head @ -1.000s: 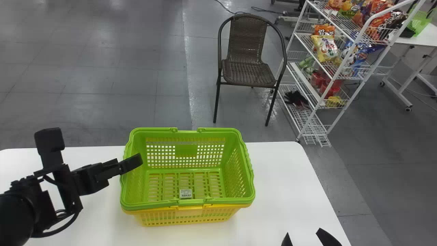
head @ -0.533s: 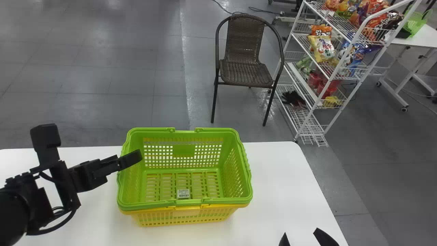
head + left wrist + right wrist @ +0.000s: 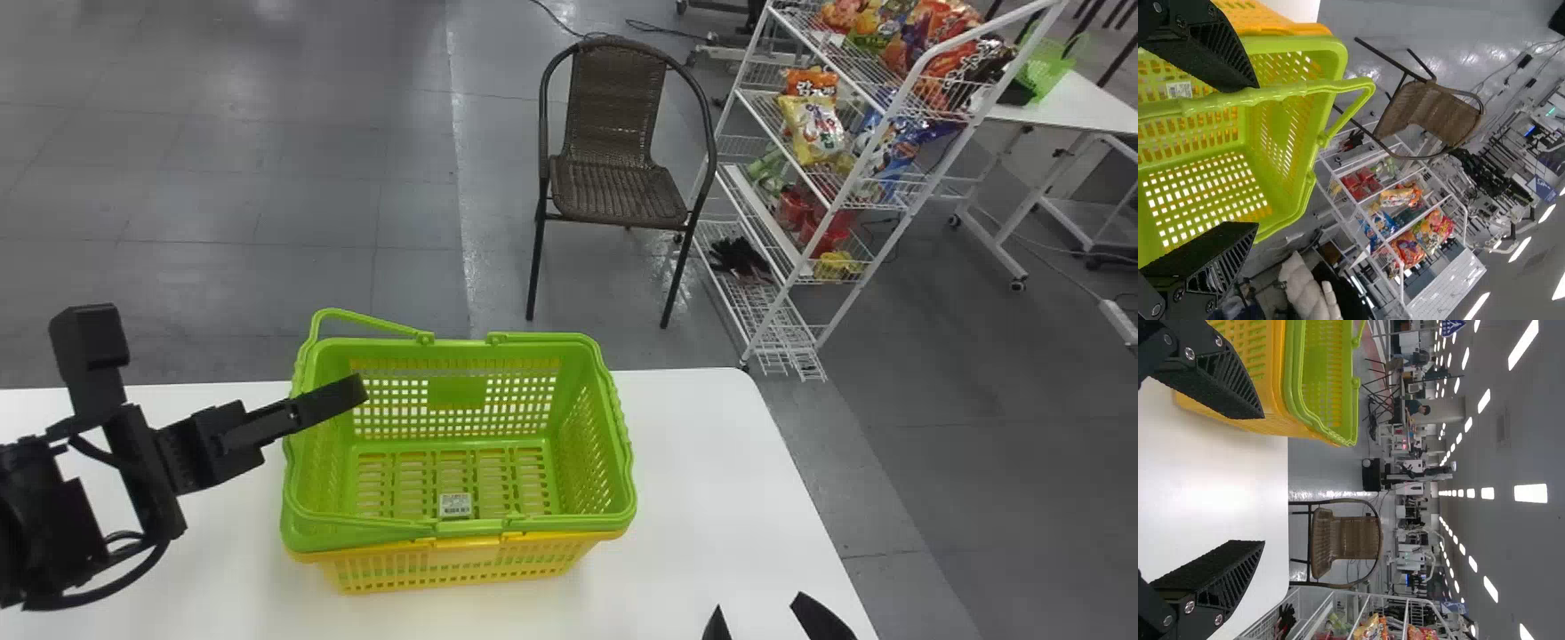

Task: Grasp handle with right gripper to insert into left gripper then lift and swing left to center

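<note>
The left gripper (image 3: 327,403) reaches over the left rim of the green basket (image 3: 622,444) in the head view. That basket sits nested in a yellow basket (image 3: 498,560) on the table. Its left handle (image 3: 373,322) stands partly raised, the middle hidden behind the gripper. The left wrist view shows the left gripper (image 3: 1257,157) open, with the handle (image 3: 1271,94) between its fingers, nearer one of them; contact cannot be told. To the right of the baskets, at the bottom edge, is the right gripper (image 3: 756,615). In its wrist view the right gripper (image 3: 1263,480) is open, holding nothing.
The white table (image 3: 711,462) ends at its right edge beside the baskets. Beyond it stand a brown wicker chair (image 3: 613,191) and a white wire rack (image 3: 805,329) with snack bags. A small label (image 3: 455,505) lies inside the green basket.
The left handle of the green basket has risen from the rim. In the head view, table, baskets, room and both arms have all shifted to the left. The right gripper stays open.
</note>
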{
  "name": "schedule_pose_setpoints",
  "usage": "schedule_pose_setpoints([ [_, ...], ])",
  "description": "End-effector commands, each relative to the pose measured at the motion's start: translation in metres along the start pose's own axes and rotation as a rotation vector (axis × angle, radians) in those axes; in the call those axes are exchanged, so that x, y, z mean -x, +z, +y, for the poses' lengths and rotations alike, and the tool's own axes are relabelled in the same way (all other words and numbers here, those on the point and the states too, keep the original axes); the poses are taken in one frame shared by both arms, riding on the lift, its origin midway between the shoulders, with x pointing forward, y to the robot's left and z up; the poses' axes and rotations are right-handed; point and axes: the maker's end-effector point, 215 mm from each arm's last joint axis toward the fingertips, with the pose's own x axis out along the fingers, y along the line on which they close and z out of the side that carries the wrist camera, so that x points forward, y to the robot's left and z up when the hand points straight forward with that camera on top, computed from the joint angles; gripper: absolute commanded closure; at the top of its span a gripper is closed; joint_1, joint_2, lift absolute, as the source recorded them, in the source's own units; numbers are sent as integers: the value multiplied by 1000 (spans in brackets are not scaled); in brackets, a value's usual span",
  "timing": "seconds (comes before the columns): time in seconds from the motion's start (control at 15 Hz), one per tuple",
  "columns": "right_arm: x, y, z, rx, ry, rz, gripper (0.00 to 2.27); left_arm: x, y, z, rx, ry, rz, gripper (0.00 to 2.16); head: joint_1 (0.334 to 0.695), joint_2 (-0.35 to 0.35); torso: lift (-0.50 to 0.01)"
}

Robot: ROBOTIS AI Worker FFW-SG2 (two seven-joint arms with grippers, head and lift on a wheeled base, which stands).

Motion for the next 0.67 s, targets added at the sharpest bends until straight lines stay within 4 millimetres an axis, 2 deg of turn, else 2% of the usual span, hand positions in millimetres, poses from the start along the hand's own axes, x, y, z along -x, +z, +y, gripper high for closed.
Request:
schedule_pose_setpoints([
  [0.0,-2,2,-4,2,-7,-4,157,-1,3,-11,6,-25,7,97,695,-252,0],
  [0.27,-13,22,-19,14,-29,-50,174,-7,6,-34,7,-71,38,90,695,-279,0],
  [0.33,-16,26,-20,17,-28,-58,248,-8,6,-39,5,-80,49,90,695,-288,0],
  [0.47,-27,34,-18,22,-8,-63,731,-12,5,-48,1,-93,68,90,695,-301,0],
  [0.53,-33,36,-17,22,-5,-59,1096,-14,4,-50,-1,-97,70,90,695,-306,0],
  [0.6,-39,40,-17,26,-5,-57,1558,-14,3,-53,0,-103,74,90,695,-309,0],
])
